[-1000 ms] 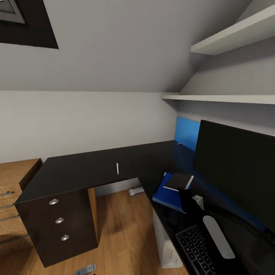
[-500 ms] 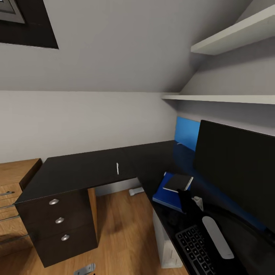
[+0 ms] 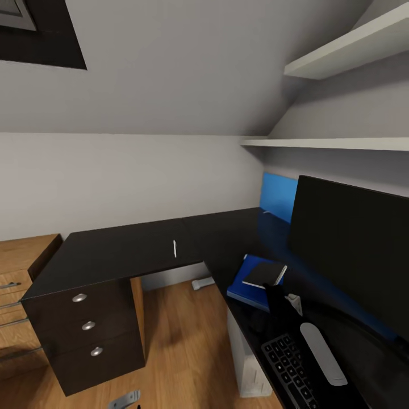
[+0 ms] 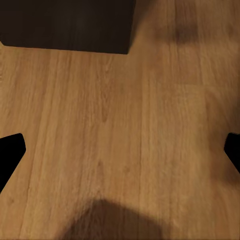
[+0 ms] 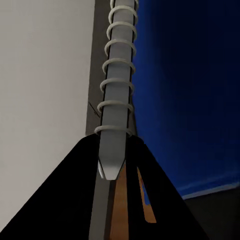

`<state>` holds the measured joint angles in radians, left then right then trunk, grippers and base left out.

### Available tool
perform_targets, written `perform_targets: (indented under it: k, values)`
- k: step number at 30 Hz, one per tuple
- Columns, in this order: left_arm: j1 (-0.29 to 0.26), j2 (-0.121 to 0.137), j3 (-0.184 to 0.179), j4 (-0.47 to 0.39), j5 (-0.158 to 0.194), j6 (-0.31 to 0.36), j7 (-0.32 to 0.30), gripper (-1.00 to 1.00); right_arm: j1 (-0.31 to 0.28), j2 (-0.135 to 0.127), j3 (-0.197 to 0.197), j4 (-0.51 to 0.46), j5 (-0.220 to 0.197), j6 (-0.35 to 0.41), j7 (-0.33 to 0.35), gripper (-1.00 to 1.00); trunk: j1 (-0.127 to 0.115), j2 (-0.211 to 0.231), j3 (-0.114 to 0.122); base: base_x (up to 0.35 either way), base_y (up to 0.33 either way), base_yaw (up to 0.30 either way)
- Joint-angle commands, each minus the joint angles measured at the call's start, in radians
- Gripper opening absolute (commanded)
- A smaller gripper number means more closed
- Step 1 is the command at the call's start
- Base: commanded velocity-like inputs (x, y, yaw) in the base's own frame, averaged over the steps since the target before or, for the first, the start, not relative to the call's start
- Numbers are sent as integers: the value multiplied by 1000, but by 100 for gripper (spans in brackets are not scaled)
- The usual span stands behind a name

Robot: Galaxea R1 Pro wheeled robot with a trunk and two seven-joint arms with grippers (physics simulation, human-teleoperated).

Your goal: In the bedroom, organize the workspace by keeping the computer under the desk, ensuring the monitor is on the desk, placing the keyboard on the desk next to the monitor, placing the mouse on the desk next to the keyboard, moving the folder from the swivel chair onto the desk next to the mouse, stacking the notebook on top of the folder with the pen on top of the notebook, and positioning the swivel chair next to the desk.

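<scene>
The spiral-bound notebook sits tilted above the blue folder, which lies flat on the black L-shaped desk; whether the notebook's lower face touches the folder cannot be told. The right gripper has its dark fingers closed on the notebook at the near edge; in the right wrist view the wire spiral of the notebook runs straight out from between the closed fingers, with the blue folder beside it. The white pen lies alone on the other wing of the desk, well apart from the folder. The monitor stands on the desk beside the folder, with the keyboard in front of it and a dark mouse just beside the keyboard. The left gripper hangs over bare wooden floor, its fingertips spread wide and holding nothing.
</scene>
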<state>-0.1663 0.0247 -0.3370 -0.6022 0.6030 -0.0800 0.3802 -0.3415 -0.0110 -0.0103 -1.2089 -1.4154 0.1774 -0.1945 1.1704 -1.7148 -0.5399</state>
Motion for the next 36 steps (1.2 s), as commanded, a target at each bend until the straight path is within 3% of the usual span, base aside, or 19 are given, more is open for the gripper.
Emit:
perform_targets:
  k: [1,9,36]
  values:
    - [-1,1,-1,-1,11,-5,7,100,-1,0,-1,-2,-8,4,-5,-100,4,-8,-4,0,0,0]
    - [-1,1,19,-1,11,-4,8,100,-1,-1,-1,-1,-4,2,-5,-100,15,-29,-14,0,0,0]
    - [-1,1,15,1,8,-8,5,100,-1,-1,0,-1,-2,4,-5,-100,15,-29,-14,20,3,0]
